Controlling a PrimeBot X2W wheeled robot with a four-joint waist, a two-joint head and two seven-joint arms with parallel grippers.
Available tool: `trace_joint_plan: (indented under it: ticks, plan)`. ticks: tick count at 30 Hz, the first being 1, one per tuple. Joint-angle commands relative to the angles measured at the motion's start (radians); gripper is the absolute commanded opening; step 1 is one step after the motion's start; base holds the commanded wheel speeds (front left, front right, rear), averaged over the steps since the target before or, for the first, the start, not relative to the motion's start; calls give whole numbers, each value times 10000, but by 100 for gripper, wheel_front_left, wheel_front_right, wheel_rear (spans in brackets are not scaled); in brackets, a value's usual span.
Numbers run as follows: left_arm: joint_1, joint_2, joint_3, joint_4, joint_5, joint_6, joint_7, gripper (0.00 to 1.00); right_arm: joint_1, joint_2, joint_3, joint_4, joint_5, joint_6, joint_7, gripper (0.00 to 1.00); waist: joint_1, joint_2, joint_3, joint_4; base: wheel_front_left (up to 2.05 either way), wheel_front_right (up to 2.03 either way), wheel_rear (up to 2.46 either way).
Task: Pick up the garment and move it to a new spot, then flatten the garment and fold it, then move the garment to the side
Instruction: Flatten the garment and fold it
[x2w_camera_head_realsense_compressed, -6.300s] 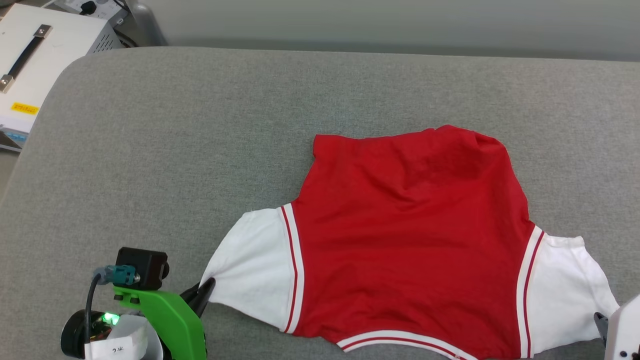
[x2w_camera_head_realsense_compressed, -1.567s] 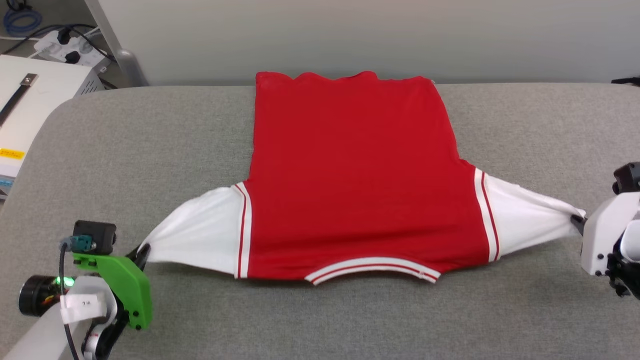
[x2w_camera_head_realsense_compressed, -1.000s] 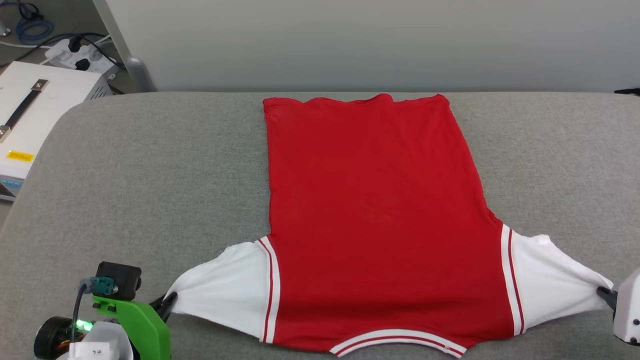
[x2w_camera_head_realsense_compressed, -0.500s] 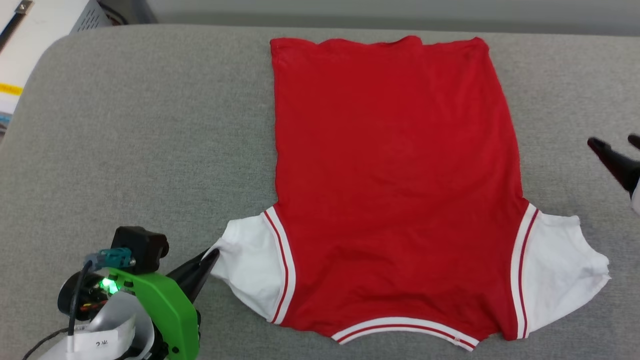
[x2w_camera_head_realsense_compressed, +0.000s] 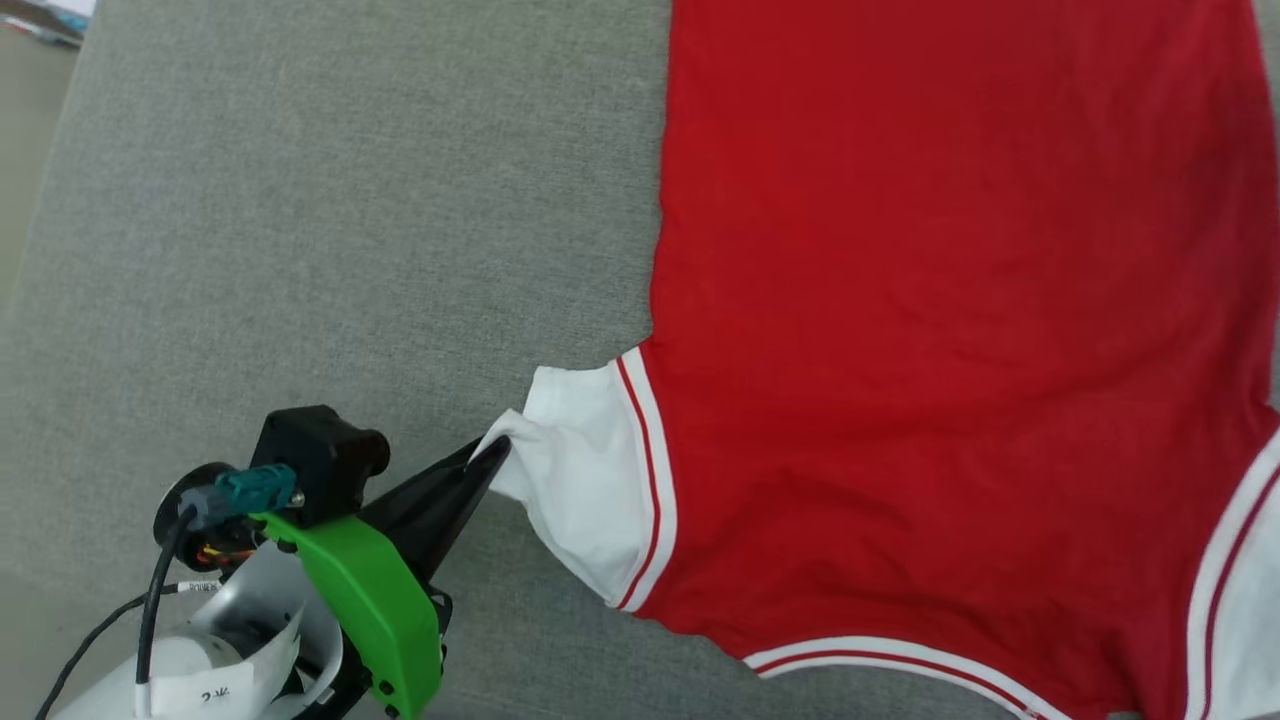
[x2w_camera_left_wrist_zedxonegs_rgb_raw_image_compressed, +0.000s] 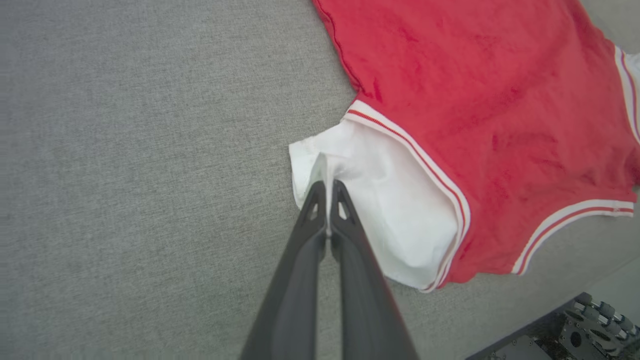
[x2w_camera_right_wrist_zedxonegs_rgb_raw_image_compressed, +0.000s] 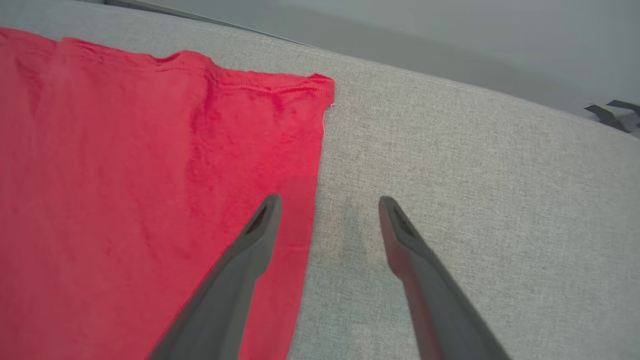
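Garment lies spread flat on the grey cushion, filling my head view from 12 to 4 o'clock. My left gripper has its jaws pressed together on the cuff of the white sleeve, at 8 o'clock; my right gripper hangs empty, jaws spread, over the red side edge. My worry: any left-arm pull with the far side free would drag and wrinkle the whole cloth, and a shallow right bite might catch one layer alone

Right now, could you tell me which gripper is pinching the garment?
The left gripper, shut on the sleeve of the garment; the right gripper hangs open, holding nothing.
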Motion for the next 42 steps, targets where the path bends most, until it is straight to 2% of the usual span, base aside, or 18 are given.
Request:
trace_joint_plan:
  ticks: [1,10,23,24,25,34,42]
  plan:
    - [-217,-71,-29,-49,209,-49,-4,0,-447,-53,-37,329,-181,-7,186,100,-1,0,1119,1175,0,0,0]
    - [-595,-444,-314,201,249,-621,-288,0,-1917,-501,-415,1771,-1089,-7,769,100,-1,0,1817,2180,0,0,0]
    - [-757,-738,-318,694,179,-855,-716,0,-1650,-348,-641,2525,-1395,-7,1366,100,-1,0,1969,2538,0,0,0]
    - [-762,-740,-306,716,182,-848,-733,0,-1578,-351,-643,2502,-1392,-7,1416,44,-1,0,1975,2543,0,0,0]
    - [-772,-741,-297,741,191,-843,-752,0,-1480,-359,-628,2467,-1375,-7,1478,1,-1,0,1975,2544,0,0,0]
    - [-792,-753,-229,889,216,-749,-855,0,-896,-511,-686,2162,-1257,-7,1295,0,-1,0,1631,2340,0,0,0]
    - [-649,-677,-134,1038,180,-463,-806,0,-153,-457,-676,2278,-1084,-7,785,0,-1,0,654,1752,0,0,0]
